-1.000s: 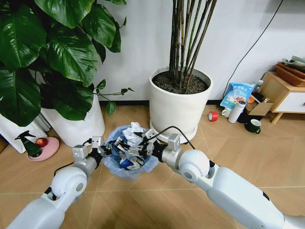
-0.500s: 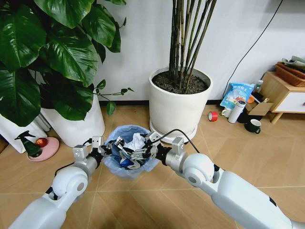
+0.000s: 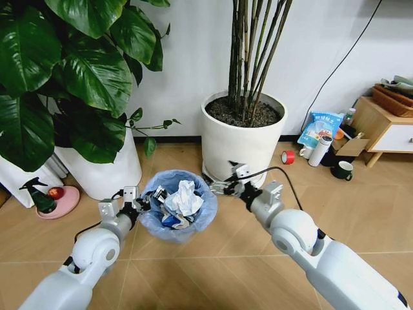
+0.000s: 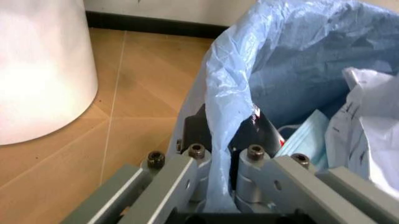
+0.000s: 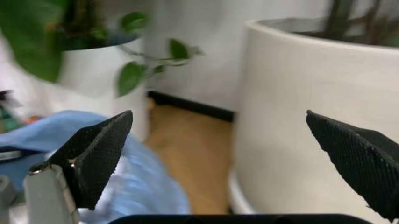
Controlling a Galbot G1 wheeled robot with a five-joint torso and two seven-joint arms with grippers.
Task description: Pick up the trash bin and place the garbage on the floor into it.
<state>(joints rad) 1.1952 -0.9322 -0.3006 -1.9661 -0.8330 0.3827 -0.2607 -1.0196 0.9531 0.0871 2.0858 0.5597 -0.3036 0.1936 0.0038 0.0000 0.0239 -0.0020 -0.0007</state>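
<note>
The trash bin (image 3: pixel 193 223), lined with a ruffled light-blue bag, sits low over the wooden floor (image 3: pixel 213 271) between the two arms. My left gripper (image 3: pixel 143 203) is shut on its rim; the left wrist view shows the fingers (image 4: pixel 187 170) clamped over the bag's edge (image 4: pixel 227 107). Garbage lies inside: a crumpled white paper wad (image 3: pixel 184 198) (image 4: pixel 367 116) on top of blue and dark scraps. My right gripper (image 3: pixel 222 187) hangs open and empty just right of the bin, beside the big white pot (image 3: pixel 242 145). The right wrist view shows its pads (image 5: pixel 103 149) spread wide.
Two large white plant pots stand behind the bin, one left (image 3: pixel 106 171) and one right. A red tape roll (image 3: pixel 288 157), bottle (image 3: pixel 320 150), dark cup (image 3: pixel 342 170) and wooden cabinet (image 3: pixel 381 129) are at the far right. A spray bottle (image 3: pixel 40 194) stands at the left.
My right gripper has pulled out of the bin and moved right towards the white pot, leaving the paper wad inside. The left gripper and bin have stayed put.
</note>
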